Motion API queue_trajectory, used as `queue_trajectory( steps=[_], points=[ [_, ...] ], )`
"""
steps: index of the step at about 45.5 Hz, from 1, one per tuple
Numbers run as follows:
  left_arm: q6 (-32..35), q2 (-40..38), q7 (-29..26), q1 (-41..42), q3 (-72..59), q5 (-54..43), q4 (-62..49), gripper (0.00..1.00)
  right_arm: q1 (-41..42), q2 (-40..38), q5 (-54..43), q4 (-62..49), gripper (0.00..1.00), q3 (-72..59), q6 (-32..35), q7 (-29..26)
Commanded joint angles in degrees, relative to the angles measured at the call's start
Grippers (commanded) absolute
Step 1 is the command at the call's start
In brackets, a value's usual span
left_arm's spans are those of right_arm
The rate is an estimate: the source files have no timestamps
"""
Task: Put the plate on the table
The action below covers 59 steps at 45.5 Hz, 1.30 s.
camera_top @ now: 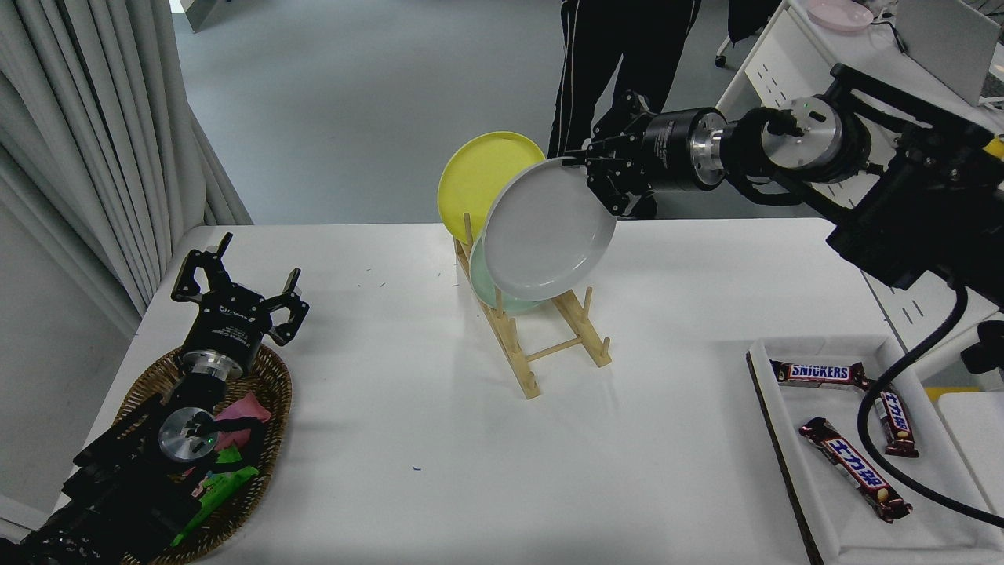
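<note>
My right gripper [590,166] is shut on the upper right rim of the light grey plate [545,231]. It holds the plate upright in the air, above the wooden dish rack [549,345] and the white table [439,416]. The plate hangs in front of the yellow plate [471,176] and the mint green plate [490,292], which still stand in the rack. My left gripper [235,275] is open and parked at the lower left, above a wicker basket.
A wicker basket [263,408] with snack packets sits at the left front. A white tray [792,463] with chocolate bars lies at the right front. A person's legs [620,78] stand beyond the table's far edge. A white desk [863,125] stands at the right.
</note>
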Motion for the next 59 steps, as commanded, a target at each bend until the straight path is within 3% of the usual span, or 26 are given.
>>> queue_trajectory(
  steps=[1,15,21,33,46,59],
  points=[
    [0.1,0.0,0.0,0.0,0.0,0.0,0.0,1.0,-2.1,-2.0,4.5,6.4,0.0,0.4,-8.0,-3.3],
    [0.1,0.0,0.0,0.0,0.0,0.0,0.0,1.0,-11.6,-2.3,9.8,8.5,0.0,2.0,-20.1,-3.3],
    [0.1,0.0,0.0,0.0,0.0,0.0,0.0,1.0,-15.3,-1.1,8.9,8.6,0.0,6.7,-36.1,-3.1],
    [0.1,0.0,0.1,0.0,0.0,0.0,0.0,1.0,-18.5,-1.2,11.8,7.4,0.0,7.8,-36.1,-2.4],
    [0.0,0.0,0.0,0.0,0.0,0.0,0.0,1.0,-23.6,1.8,22.9,1.7,0.0,13.0,-36.1,-2.4],
    [0.0,0.0,0.0,0.0,0.0,0.0,0.0,1.0,-27.3,5.9,22.9,-4.5,0.0,12.9,-36.1,-2.6]
  ],
)
